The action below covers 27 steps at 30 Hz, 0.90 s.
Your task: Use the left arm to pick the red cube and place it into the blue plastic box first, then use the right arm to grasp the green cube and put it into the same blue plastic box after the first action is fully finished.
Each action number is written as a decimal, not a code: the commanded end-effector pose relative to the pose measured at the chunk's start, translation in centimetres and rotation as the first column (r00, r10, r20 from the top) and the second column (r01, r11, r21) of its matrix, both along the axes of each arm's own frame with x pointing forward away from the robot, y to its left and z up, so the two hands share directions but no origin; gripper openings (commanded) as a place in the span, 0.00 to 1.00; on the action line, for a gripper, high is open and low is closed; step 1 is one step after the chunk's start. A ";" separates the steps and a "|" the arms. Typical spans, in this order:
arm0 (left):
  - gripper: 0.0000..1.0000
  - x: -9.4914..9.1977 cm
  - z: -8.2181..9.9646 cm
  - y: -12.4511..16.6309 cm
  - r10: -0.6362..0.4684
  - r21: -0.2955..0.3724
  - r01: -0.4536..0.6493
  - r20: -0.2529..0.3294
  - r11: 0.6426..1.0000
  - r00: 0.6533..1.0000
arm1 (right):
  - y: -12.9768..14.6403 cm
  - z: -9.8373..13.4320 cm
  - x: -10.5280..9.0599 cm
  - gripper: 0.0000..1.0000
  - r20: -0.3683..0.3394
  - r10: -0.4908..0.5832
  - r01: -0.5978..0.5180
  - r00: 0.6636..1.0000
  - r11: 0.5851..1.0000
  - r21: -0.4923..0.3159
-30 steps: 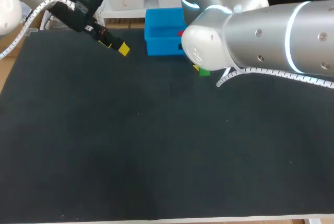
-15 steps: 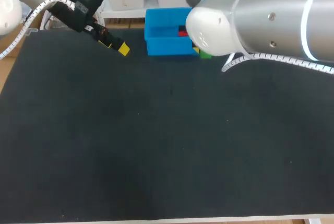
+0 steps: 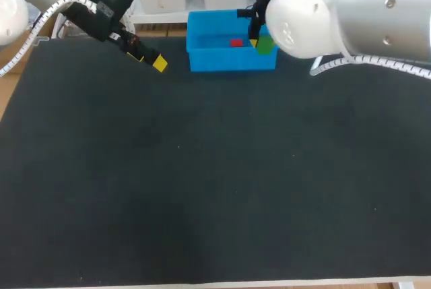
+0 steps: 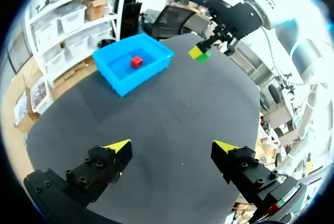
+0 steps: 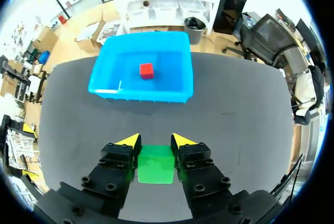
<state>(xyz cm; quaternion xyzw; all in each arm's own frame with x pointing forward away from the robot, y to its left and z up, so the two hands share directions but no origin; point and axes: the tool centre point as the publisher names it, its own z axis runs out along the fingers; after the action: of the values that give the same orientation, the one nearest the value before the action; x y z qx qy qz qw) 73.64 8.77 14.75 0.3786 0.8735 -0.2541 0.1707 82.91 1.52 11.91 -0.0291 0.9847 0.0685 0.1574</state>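
Green cube within right end effector grip

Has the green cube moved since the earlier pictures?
Yes. In the head view the green cube, held by the right gripper, has shifted from in front of the blue plastic box's right corner to its right end.

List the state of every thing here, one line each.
blue plastic box: upright, open-topped.
red cube: lying on the box floor.
green cube: clamped between the right gripper's fingers, off the table, outside the box.
right gripper: shut on the green cube.
left gripper: open, empty.
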 end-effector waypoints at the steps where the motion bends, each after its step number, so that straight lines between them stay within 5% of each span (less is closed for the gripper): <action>1: 1.00 0.0 -0.1 0.1 -0.003 -0.005 0.003 0.003 1.000 1.000 | -0.6 0.2 0.5 0.00 0.006 0.029 -0.029 1.000 0.997 0.066; 27: 1.00 0.0 -0.1 0.1 -0.003 -0.005 0.003 0.003 1.000 1.000 | 0.9 2.0 8.6 0.00 0.052 0.146 -0.154 0.988 0.962 0.227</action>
<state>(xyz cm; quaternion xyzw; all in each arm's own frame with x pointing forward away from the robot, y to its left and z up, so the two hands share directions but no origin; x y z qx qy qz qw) 73.64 8.77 14.75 0.3786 0.8735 -0.2541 0.1708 89.83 2.46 14.10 -0.0792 0.9604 0.1844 0.1932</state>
